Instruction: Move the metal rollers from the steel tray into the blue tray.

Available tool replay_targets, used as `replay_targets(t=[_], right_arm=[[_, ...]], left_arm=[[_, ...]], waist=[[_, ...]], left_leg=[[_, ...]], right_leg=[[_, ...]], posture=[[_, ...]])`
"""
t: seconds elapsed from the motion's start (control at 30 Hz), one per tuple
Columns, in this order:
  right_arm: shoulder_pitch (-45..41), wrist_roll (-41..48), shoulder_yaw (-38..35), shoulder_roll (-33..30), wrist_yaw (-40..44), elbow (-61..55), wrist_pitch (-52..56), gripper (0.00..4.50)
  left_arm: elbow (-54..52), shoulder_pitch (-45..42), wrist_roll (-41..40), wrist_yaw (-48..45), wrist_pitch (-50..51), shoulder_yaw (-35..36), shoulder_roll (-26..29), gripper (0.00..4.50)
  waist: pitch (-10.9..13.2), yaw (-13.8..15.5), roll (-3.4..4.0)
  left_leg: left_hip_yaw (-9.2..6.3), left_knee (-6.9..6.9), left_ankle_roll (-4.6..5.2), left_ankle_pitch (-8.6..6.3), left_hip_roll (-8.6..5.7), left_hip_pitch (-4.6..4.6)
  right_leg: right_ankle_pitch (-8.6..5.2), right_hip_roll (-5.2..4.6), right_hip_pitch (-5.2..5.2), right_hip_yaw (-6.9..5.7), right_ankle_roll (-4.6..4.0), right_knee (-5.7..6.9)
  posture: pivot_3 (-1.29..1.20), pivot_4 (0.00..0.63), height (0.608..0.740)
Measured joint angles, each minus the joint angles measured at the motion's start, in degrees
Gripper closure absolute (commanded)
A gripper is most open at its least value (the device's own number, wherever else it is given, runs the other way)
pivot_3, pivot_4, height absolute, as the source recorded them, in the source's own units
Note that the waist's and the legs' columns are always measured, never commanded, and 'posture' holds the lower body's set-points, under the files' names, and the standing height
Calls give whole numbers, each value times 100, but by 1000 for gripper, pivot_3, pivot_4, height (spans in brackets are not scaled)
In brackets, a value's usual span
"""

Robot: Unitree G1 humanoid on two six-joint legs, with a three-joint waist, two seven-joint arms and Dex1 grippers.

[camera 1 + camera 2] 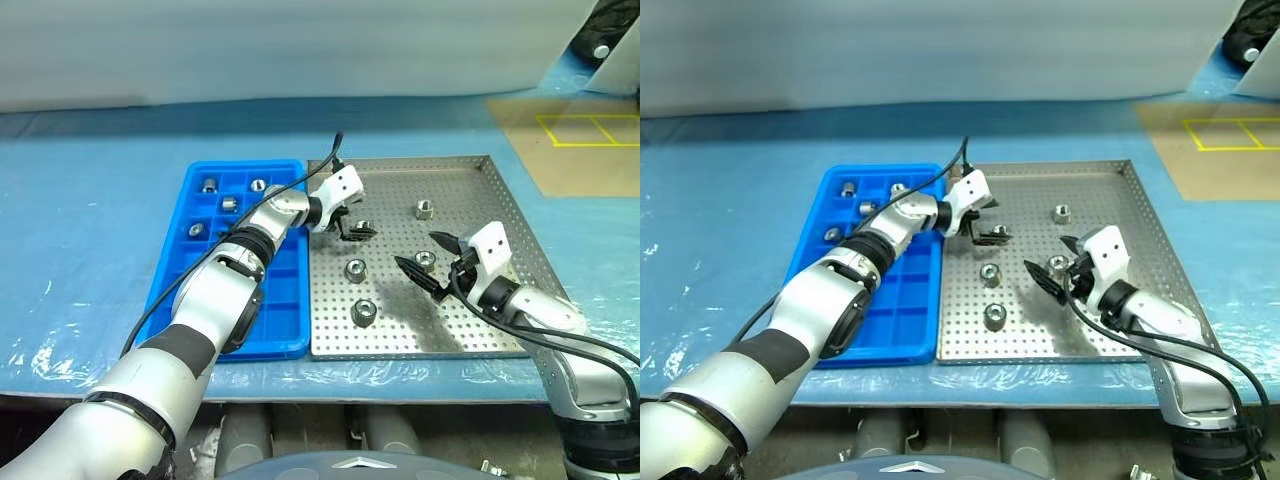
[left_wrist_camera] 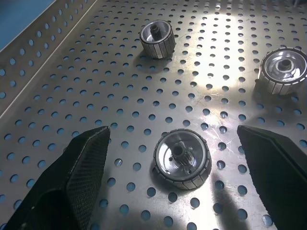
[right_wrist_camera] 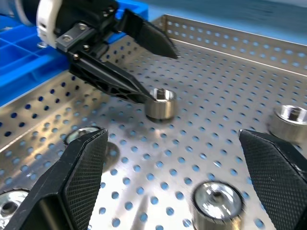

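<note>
With both claws spread wide and holding nothing, I set my left gripper (image 1: pixel 352 226) around one roller (image 2: pixel 182 158) on the steel tray (image 1: pixel 500 190), ready to pinch.

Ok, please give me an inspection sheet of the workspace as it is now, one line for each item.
Surface: pale blue sheet covers the table.
Job's things: steel tray holds five metal rollers; blue tray, beside it on the robot's left, holds five in its far compartments.
Clutter: nothing seen.
Grippers: left gripper open, fingers either side of a roller at the steel tray's left part; right gripper open above the tray, near another roller.
Cables: black cable runs along the left arm; another along the right arm.
Surroundings: brown board with yellow tape lines at far right; white wall behind.
</note>
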Motion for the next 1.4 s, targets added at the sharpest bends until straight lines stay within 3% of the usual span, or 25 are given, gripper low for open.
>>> replay_targets(t=[0.67, 0.77, 0.87, 0.93, 1.1, 1.4], right_arm=[[282, 3, -75, 143, -482, -401, 12, 3], [367, -7, -69, 151, -514, -414, 11, 0], [396, -17, -70, 151, -536, -414, 10, 0], [396, -24, -70, 151, -542, -414, 9, 0], [382, -40, -65, 153, -556, -408, 4, 0], [108, -121, 113, 195, -516, -182, -38, 0]], left_arm=[[163, 82, 626, 922, 764, 72, -438, 15], [155, 113, 627, 997, 834, 119, -485, 628], [137, 165, 627, 966, 829, 155, -522, 1573], [128, 171, 636, 961, 833, 155, -518, 1573], [97, 175, 656, 938, 808, 194, -440, 2690], [91, 176, 590, 435, 591, 377, -118, 2690]], waist=[[-2, -133, 3], [-2, -140, 3], [-3, -166, 3], [-3, -202, 2], [-3, -304, 2], [-2, -411, 2]], left_leg=[[0, 17, 69, -29, -2, 6], [-1, 19, 59, -41, -22, 14], [-1, 26, 66, -45, -39, 15], [-1, 29, 71, -48, -48, 14], [-2, 32, 85, -56, -57, 7], [-2, 26, 92, -53, -54, -23]], right_leg=[[7, -25, 54, -1, 12, -63], [6, -42, 65, -1, 13, -65], [7, -61, 69, -1, 15, -65], [8, -71, 71, -1, 17, -65], [7, -79, 70, -4, 19, -70], [8, -78, 34, -6, 21, -69]], posture=[[-580, 150, 740], [-584, 150, 740], [-582, 150, 740], [-580, 150, 740], [-563, 150, 740], [-491, 150, 740]])
